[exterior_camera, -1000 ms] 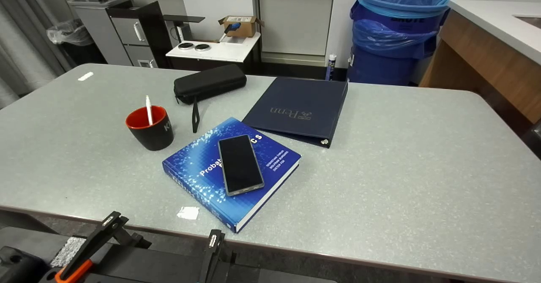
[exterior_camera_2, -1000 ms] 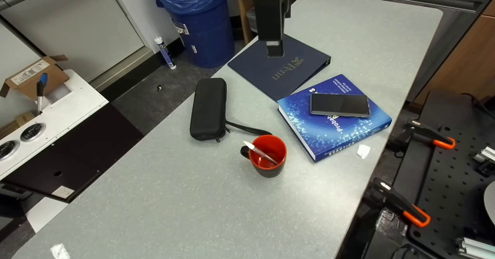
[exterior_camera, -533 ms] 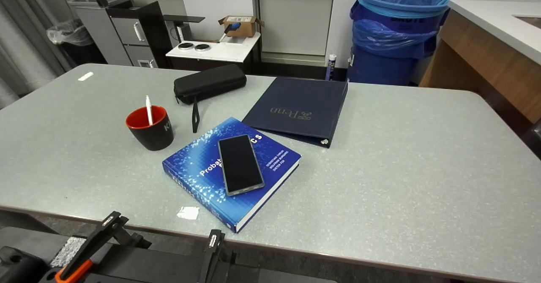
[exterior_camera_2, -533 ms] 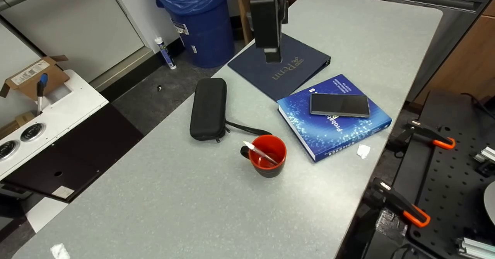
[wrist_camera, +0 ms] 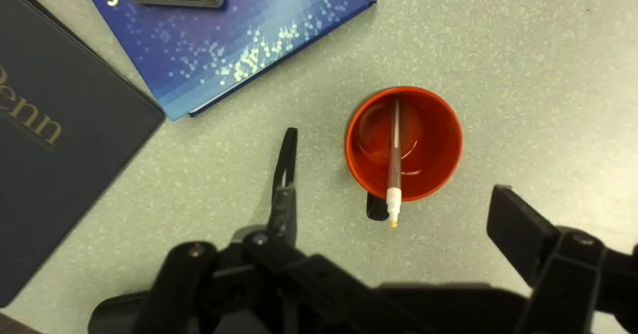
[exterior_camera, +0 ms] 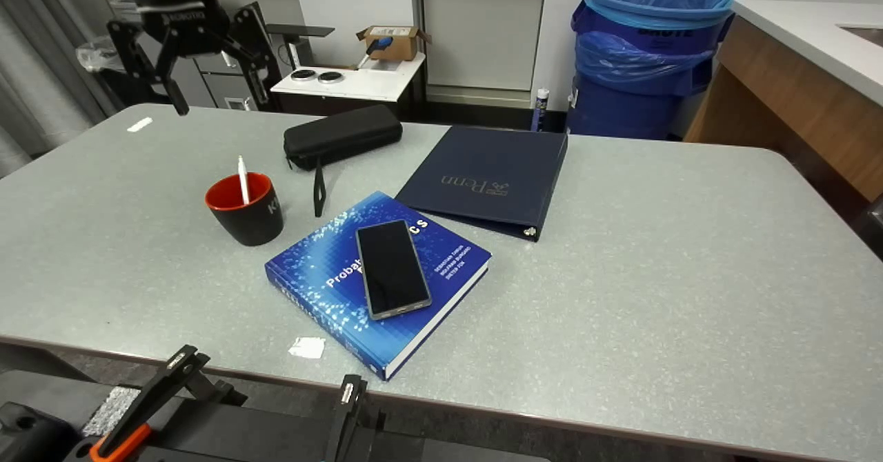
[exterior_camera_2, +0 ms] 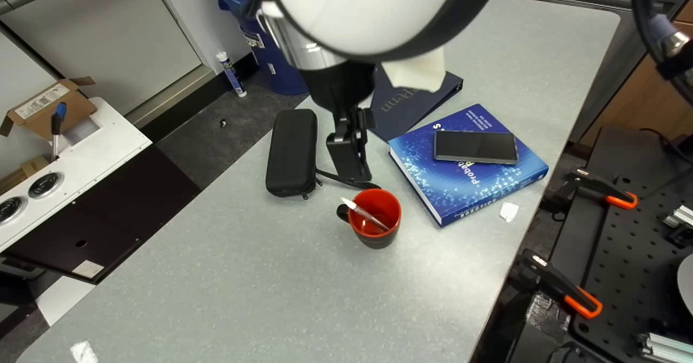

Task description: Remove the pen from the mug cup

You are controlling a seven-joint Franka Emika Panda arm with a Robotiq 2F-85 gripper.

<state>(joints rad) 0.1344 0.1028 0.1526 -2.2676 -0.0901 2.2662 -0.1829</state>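
The mug [exterior_camera: 250,222] looks glossy inside and matt outside, the pen [wrist_camera: 395,169] like smooth plastic. The book [exterior_camera: 331,293] has a shiny cover, the phone [exterior_camera: 393,269] a glassy screen; a scrap [exterior_camera: 307,347] near the counter's [exterior_camera: 655,276] edge looks like matt paper.

Both ext. views look down obliquely on surface [exterior_camera: 655,276] from diff. sides; wrist cam, closer, faces approx. straight down; all share mug [wrist_camera: 432,142] & book [exterior_camera_2: 460,189].

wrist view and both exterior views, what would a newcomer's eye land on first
Probably the mug on the table, bright red inside, with a pen leaning out over its rim. Then the book, vivid blue beside the mug, a phone lying on it. The tool hangs open above the table.
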